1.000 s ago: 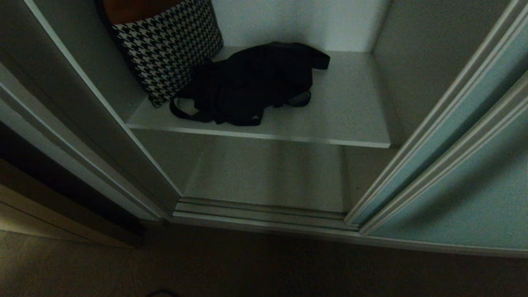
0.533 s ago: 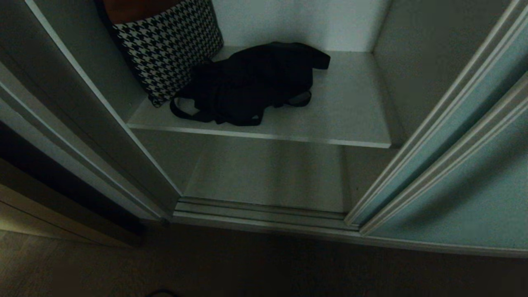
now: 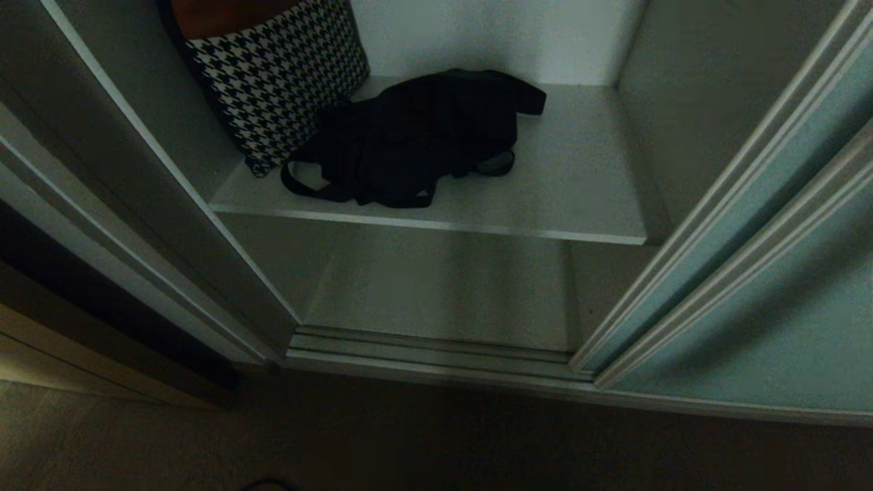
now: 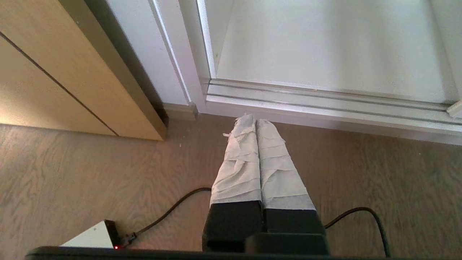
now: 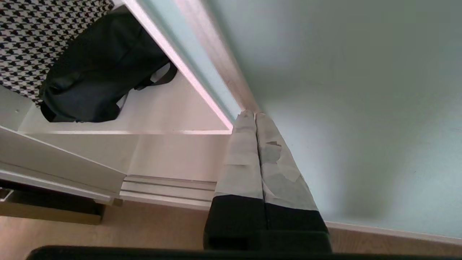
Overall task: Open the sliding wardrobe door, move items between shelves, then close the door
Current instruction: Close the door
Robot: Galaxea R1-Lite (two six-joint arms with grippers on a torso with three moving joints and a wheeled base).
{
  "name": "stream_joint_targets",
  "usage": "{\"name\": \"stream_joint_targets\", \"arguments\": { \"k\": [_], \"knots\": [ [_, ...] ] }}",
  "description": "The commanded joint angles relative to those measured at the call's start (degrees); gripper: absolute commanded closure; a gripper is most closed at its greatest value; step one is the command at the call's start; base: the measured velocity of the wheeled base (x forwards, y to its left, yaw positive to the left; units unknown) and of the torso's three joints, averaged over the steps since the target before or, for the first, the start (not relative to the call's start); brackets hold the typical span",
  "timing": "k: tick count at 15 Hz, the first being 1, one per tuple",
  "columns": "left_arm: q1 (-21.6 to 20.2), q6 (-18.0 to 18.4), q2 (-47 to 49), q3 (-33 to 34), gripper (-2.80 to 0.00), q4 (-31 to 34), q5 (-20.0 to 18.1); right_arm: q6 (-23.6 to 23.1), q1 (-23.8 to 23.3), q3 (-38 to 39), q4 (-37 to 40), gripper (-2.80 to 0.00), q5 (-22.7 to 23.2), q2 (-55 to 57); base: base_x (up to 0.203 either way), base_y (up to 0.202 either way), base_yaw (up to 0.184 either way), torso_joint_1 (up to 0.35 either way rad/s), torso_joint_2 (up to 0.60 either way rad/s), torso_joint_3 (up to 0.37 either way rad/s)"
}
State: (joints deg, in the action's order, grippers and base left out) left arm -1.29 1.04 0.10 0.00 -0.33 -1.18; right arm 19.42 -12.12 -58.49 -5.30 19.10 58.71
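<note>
Nothing shifts between head views. Floppy black fabric bag lies on the upper white-grey laminate shelf, touching a houndstooth cushion. Frosted blue-green sliding door stands open at right. My right pincer closed beside its frame; left pincer closed above wooden floor.

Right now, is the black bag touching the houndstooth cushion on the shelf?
Touching. In the head view the black bag lies against the lower edge of the houndstooth cushion with no gap of shelf between them; the right wrist view shows the same.
</note>
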Motion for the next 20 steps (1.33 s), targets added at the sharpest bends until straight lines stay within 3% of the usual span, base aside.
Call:
{"name": "stream_joint_targets", "arguments": {
  "k": [1, 8, 14, 18, 20],
  "knots": [
    [0.0, 0.0, 0.0, 0.0, 0.00, 0.0, -0.1, 0.2, 0.0, 0.1, -0.8, 0.00, 0.1, 0.6, 0.000, 0.000, 0.000, 0.000, 0.00, 0.000],
    [0.0, 0.0, 0.1, 0.0, 0.00, 0.0, -0.1, -0.2, 1.2, 0.7, -2.7, 0.00, 0.3, 1.0, 0.000, 0.000, 0.000, 0.000, 0.00, 0.000],
    [0.0, 0.0, 0.1, 0.0, 0.00, 0.0, -0.1, -0.4, 7.1, 1.4, -2.8, 0.00, 0.2, 1.8, 0.000, 0.000, 0.000, 0.000, 0.00, 0.000],
    [0.0, 0.0, 0.0, 0.0, 0.00, 0.0, -0.1, -0.2, 6.5, 2.0, -2.3, 0.00, 0.9, -3.9, 0.000, 0.000, 0.000, 0.000, 0.00, 0.000],
    [0.0, 0.0, 0.0, 0.0, 0.00, 0.0, -0.1, -0.2, 2.4, 2.1, -2.5, 0.00, 1.2, -4.8, 0.000, 0.000, 0.000, 0.000, 0.00, 0.000]
  ]
}}
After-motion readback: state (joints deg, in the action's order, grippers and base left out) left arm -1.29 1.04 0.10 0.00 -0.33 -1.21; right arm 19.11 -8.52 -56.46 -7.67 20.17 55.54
